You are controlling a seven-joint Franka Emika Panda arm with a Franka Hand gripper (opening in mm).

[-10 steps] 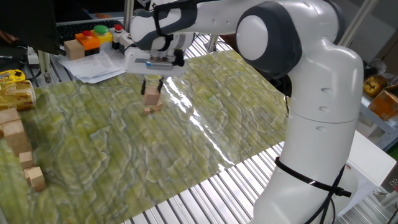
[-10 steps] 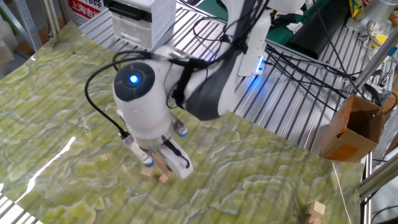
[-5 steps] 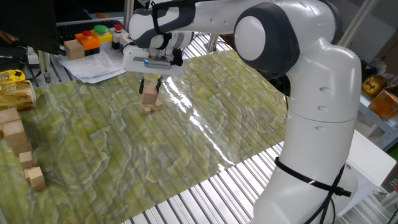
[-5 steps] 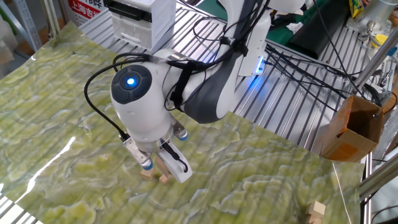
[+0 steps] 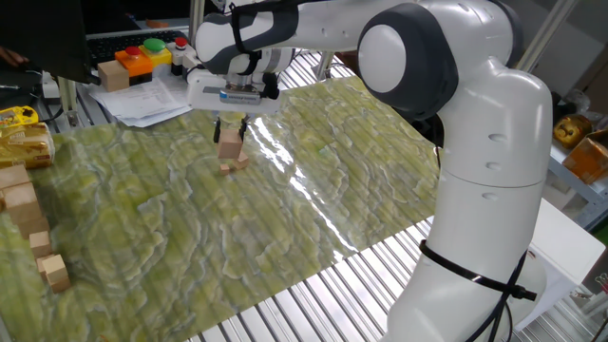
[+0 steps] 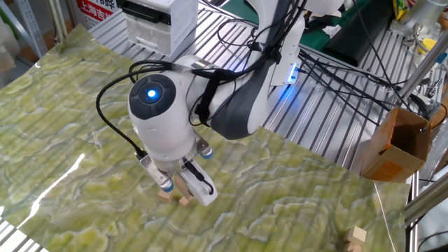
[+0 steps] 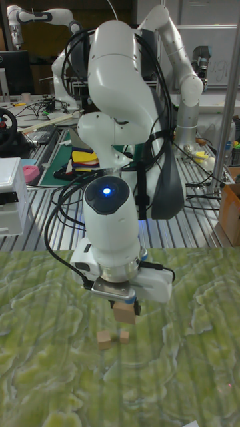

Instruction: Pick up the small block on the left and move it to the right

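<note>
The small block (image 5: pixel 230 144) is a light-tan wooden cube held between the fingers of my gripper (image 5: pixel 231 136), which is shut on it. It hangs just above the green mat (image 5: pixel 190 218), apart from it. In the tall fixed view the small block (image 7: pixel 124 311) shows below the gripper (image 7: pixel 124 305), above two tiny tan cubes (image 7: pixel 103 341) (image 7: pixel 124 337) lying side by side on the mat. The other fixed view shows the gripper (image 6: pixel 179 185) from behind, with the tiny cubes (image 6: pixel 164 195) (image 6: pixel 185 201) beneath it and the held block mostly hidden by the fingers.
Longer wooden blocks (image 5: pixel 24 204) stand stacked at the mat's left edge. A button box (image 5: pixel 142 55) and papers (image 5: pixel 147 95) lie behind the mat. A cardboard box (image 6: pixel 395 143) and more wooden blocks (image 6: pixel 357 238) sit on the far side.
The gripper, still shut on the small block, has shifted a little; the two tiny cubes have stayed in place.
</note>
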